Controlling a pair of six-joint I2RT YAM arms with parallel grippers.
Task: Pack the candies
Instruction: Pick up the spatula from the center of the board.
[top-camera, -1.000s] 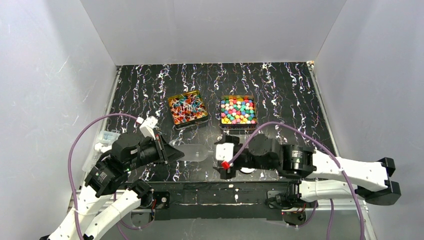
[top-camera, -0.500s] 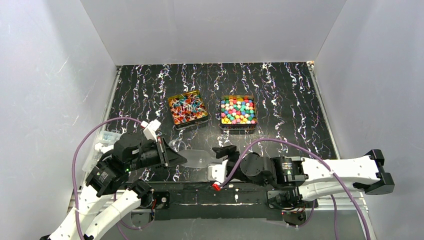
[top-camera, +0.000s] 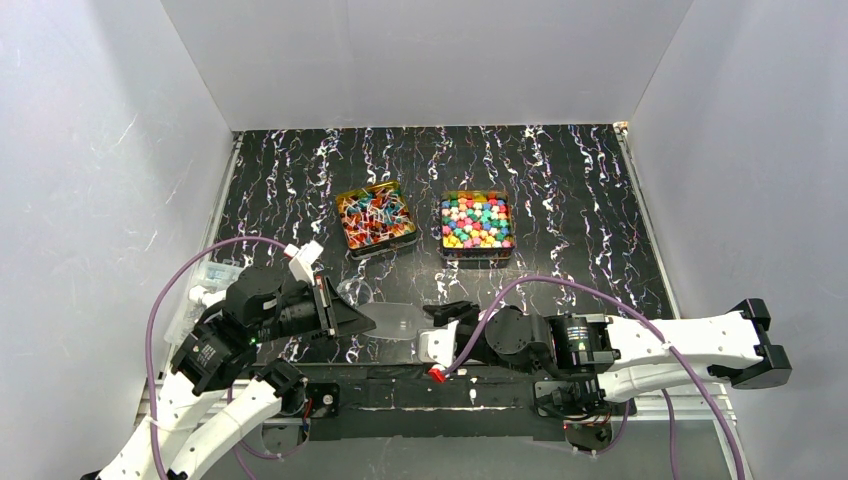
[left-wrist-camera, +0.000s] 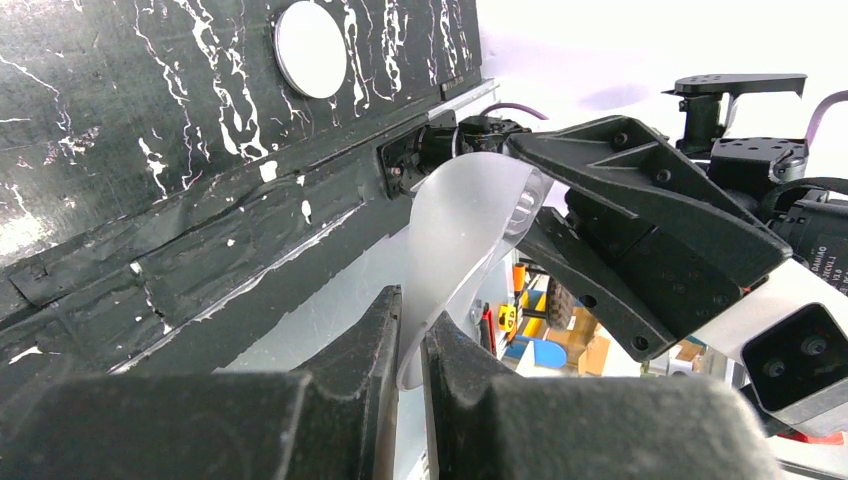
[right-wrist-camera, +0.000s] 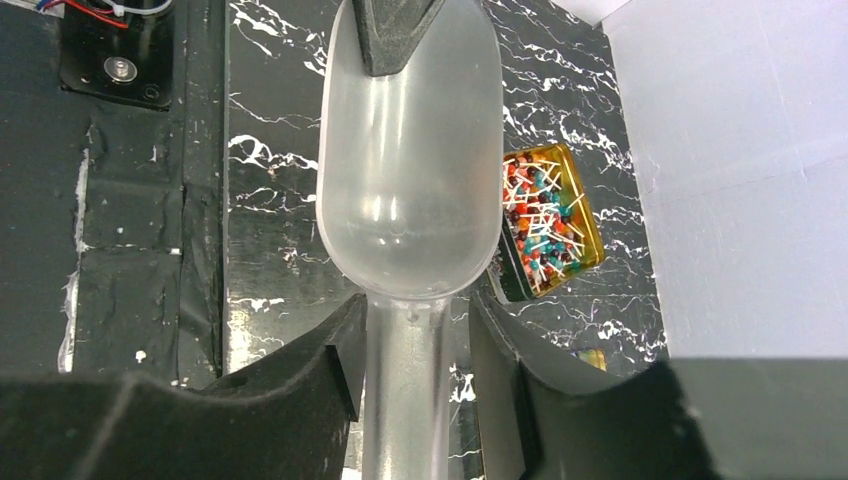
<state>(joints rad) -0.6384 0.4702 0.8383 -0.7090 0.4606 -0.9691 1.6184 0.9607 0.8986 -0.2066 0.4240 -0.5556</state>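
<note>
While the right hand (right-wrist-camera: 410, 340) straddles the scoop (right-wrist-camera: 408, 160), candies (right-wrist-camera: 540, 225) lie beyond.

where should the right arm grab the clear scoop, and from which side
Take the clear scoop by its narrow, straight handle, coming in from the handle end with one finger on each side. The bowl is wide and rounded, and the left gripper pinches its far rim. The right gripper straddles the handle, so closing there looks best.
</note>
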